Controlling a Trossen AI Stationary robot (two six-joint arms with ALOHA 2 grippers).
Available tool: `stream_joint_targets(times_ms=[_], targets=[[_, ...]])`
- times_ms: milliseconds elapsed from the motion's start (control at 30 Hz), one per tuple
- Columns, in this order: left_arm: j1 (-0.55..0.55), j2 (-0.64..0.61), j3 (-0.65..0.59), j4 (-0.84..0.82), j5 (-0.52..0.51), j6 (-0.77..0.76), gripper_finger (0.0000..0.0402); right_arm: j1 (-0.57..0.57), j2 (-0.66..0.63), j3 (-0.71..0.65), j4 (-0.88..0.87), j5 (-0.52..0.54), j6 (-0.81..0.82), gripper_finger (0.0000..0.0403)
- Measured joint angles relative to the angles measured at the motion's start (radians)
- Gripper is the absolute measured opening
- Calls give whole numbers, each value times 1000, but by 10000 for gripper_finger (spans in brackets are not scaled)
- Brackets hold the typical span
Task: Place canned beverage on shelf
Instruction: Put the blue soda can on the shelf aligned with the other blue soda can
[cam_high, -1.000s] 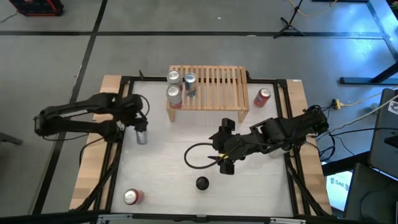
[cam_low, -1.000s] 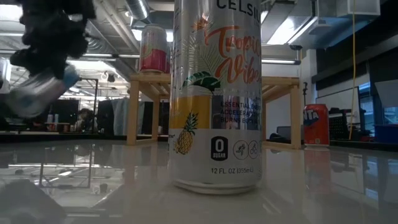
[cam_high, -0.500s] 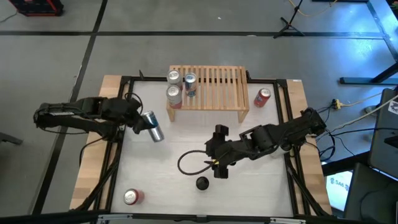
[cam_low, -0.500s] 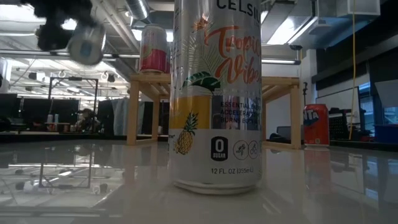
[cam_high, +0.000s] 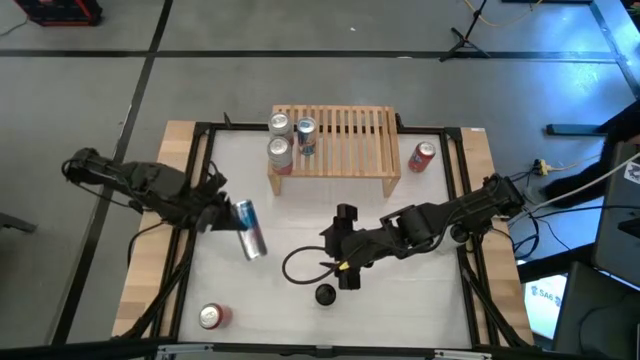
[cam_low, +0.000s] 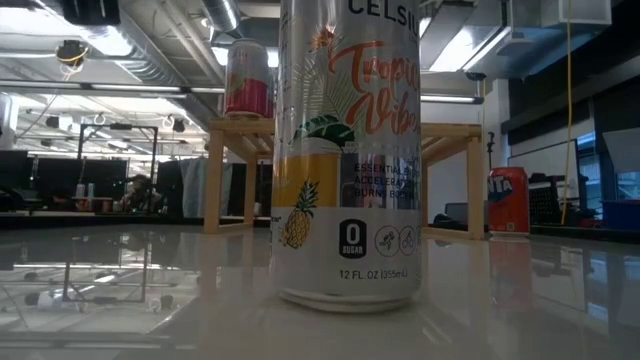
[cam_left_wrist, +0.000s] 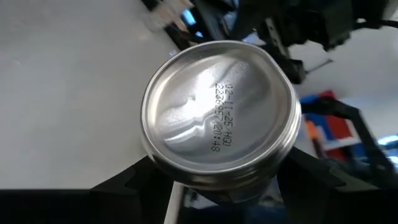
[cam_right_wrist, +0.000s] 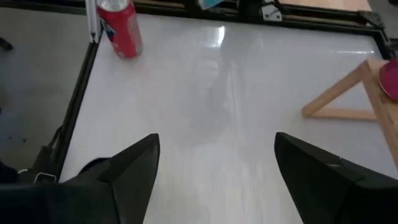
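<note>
Date stamp on silver can (cam_left_wrist: 219, 118) bottom in left jaws, wrist view only; right jaws spread.

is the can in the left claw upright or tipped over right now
Tipped. In the high view the silver can shows its full side, lying roughly level in the left claw above the table. The left wrist view faces its base.

Grey floor (cam_high: 90, 90) with dark tape lines; bright ceiling lights (cam_low: 130, 45) beyond.
</note>
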Motion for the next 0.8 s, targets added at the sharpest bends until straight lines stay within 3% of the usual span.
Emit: stream_joint_targets(times_ms=[200,333,667,800], targets=[[-80,38,0,44,-5,-97,227,-2,6,0,68,0,-51,308],[-107,89,0,98,6,-150,227,-8,6,1,123,76,-154,308],[-120,235,0,384,102,-280,227,-13,51,2,357,103,-853,308],[-120,275,0,482,131,-339,227,-20,96,1,489,106,-1064,308]])
